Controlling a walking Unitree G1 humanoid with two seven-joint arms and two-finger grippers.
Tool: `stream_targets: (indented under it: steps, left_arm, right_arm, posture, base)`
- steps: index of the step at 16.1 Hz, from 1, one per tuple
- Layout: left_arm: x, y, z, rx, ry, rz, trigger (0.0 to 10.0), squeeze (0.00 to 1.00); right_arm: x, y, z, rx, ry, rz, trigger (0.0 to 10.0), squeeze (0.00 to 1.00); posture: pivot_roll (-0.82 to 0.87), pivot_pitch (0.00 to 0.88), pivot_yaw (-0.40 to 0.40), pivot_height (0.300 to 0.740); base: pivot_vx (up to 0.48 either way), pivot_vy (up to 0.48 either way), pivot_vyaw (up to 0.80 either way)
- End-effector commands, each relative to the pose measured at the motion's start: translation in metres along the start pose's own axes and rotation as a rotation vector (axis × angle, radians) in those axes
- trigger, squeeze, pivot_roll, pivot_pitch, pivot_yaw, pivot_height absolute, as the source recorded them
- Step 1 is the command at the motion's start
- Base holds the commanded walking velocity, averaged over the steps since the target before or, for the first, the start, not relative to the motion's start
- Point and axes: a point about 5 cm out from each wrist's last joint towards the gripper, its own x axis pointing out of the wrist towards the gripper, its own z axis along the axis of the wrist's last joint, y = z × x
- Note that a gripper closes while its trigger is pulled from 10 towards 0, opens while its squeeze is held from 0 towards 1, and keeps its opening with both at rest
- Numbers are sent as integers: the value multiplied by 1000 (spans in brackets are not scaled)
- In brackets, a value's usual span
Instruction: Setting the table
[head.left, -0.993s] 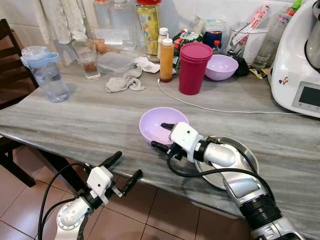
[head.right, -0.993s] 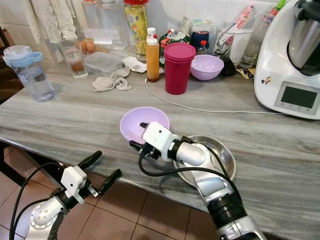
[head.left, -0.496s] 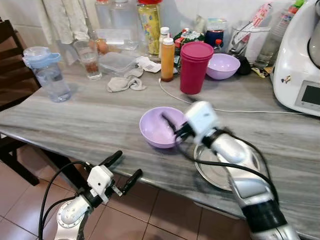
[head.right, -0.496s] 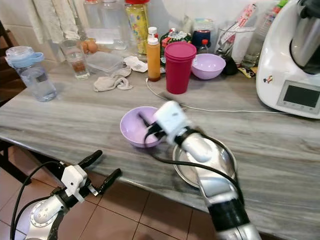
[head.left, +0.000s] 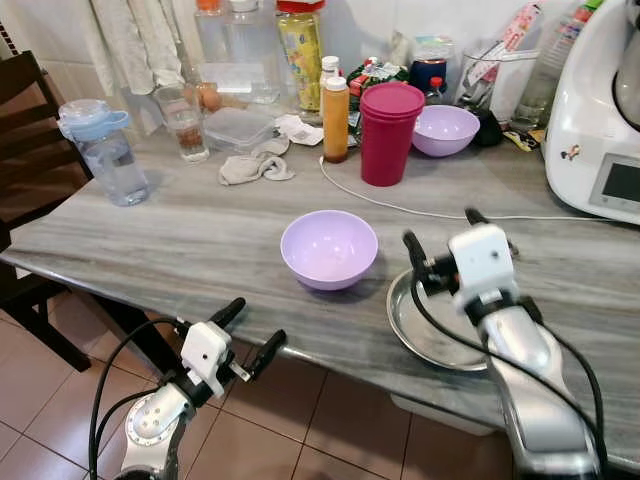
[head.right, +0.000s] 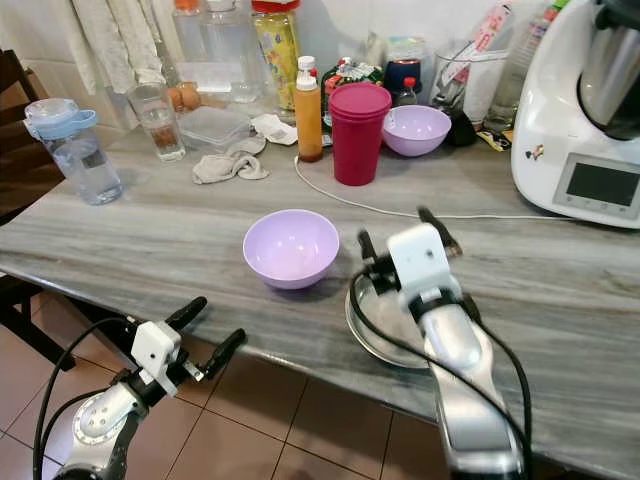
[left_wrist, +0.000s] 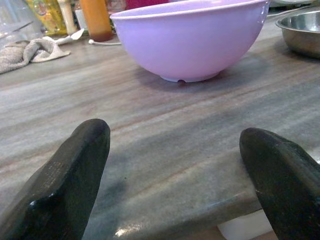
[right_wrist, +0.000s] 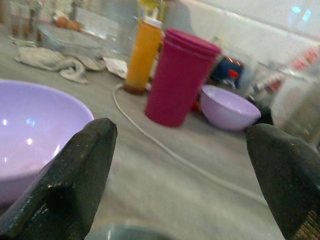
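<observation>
Letting go of the purple bowl (head.left: 329, 248), the right gripper (head.left: 440, 243) is hovering with jaws spread at its three o'clock, over the steel plate (head.left: 420, 335); the bowl is sitting placed mid-table. Left gripper (head.left: 248, 331) is idling spread at the table edge.

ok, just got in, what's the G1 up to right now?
Setting the table. The lavender bowl sits upright on the grey table, free of both grippers. The right gripper is open and holds nothing, raised above the steel plate just right of the bowl. The left gripper is open too, hanging idle at the table's front edge. A second purple bowl and a stack of magenta cups stand at the back among the clutter.
</observation>
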Motion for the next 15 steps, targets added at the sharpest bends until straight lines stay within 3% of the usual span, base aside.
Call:
stream_targets:
  steps: [1, 4, 6, 8, 9, 11, 13, 15]
  left_arm:
    - [-11, -6, -21, -72, 140, 27, 10000, 0]
    - [-9, -8, -19, -78, 104, 85, 10000, 0]
    - [-3, -2, -12, -72, 55, 109, 10000, 0]
    - [22, 23, 34, -14, -127, 136, 10000, 0]
    - [35, 24, 65, 13, -211, 139, 10000, 0]
    - [44, 31, 115, 39, -345, 185, 10000, 0]
    - [49, 32, 143, 76, -401, 197, 10000, 0]
    - [49, 24, 153, 79, -399, 174, 10000, 0]
  right_arm:
    - [-7, -2, -2, 9, 37, -37, 10000, 1000]
    - [-18, 0, -13, 55, 118, -61, 10000, 1000]
    - [-23, -1, -16, 71, 159, -77, 10000, 933]
    - [-24, -2, -19, 90, 185, -91, 10000, 925]
    - [-24, -1, -19, 103, 196, -93, 10000, 925]
    - [-22, 2, -22, 120, 209, -90, 10000, 925]
    - [-21, 6, -24, 133, 208, -83, 10000, 922]
    - [-18, 10, -26, 139, 215, -76, 10000, 922]
  posture:
    - [-301, 91, 67, 740]
    - [-313, 96, 72, 740]
    - [-323, 100, 77, 740]
    - [-324, 97, 79, 740]
    - [-324, 97, 79, 740]
    - [-306, 87, 83, 740]
    - [-294, 82, 88, 740]
    - [-287, 78, 95, 740]
  base:
    - [0, 0, 0]
    - [0, 0, 0]
    - [0, 0, 0]
    - [0, 0, 0]
    - [0, 0, 0]
    - [0, 0, 0]
    - [0, 0, 0]
    - [0, 0, 0]
